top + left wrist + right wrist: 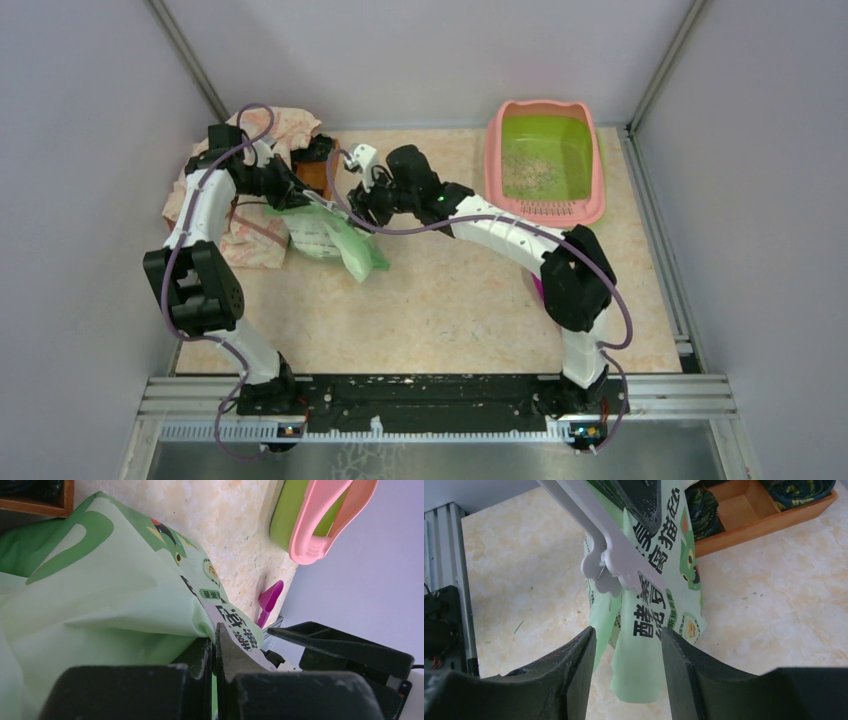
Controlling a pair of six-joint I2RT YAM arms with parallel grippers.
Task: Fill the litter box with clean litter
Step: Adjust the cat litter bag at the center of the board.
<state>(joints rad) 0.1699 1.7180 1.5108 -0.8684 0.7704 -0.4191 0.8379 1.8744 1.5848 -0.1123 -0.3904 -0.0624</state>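
Observation:
The litter box (596,160), pink-rimmed with a lime-green basin, stands at the back right, and a thin patch of clean litter (530,176) lies on its floor. The left wrist view shows it edge-on (320,527). At the left a light green printed bag (338,238) hangs above the table. My left gripper (215,640) is shut on the bag's upper edge (125,595). My right gripper (628,635) is open, its two fingers straddling the bag's hanging lower end (649,645) with gaps on both sides. A white paw-shaped clip (611,567) sits on the bag.
A brown wooden tray (749,515) holding dark patterned items stands behind the bag, beside a crumpled patterned cloth (290,125). A purple scoop (270,600) lies on the table, mostly hidden under the right arm in the top view. Grey walls enclose the table on three sides.

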